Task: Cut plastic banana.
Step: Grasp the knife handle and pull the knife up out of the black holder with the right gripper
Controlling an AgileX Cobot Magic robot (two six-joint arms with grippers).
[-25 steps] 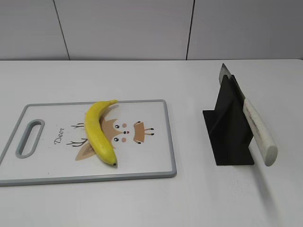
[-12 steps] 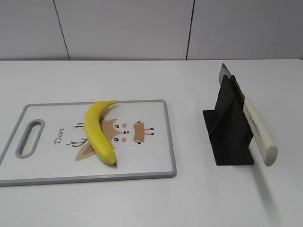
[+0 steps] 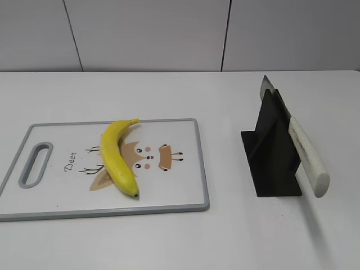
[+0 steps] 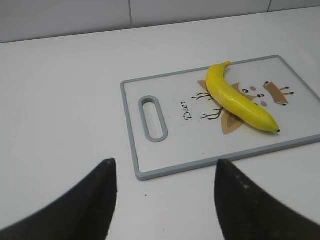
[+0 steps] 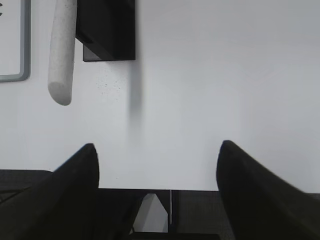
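The plastic banana (image 3: 117,156) is whole, bright yellow and curved. It lies on a white cutting board (image 3: 180,185) with a grey rim and a deer drawing. It also shows in the left wrist view (image 4: 235,96), on the board (image 4: 150,160). A knife with a speckled white handle (image 3: 307,156) leans in a black stand (image 3: 273,152) at the right; the handle (image 5: 62,50) and stand (image 5: 107,30) show in the right wrist view. My left gripper (image 4: 165,167) is open and empty, short of the board's near corner. My right gripper (image 5: 157,152) is open and empty over bare table, away from the knife.
The white table (image 3: 225,236) runs to a pale panelled wall (image 3: 169,34) at the back. The board's handle slot (image 3: 35,163) is at its left end. A dark edge (image 5: 160,215) lies below the right gripper.
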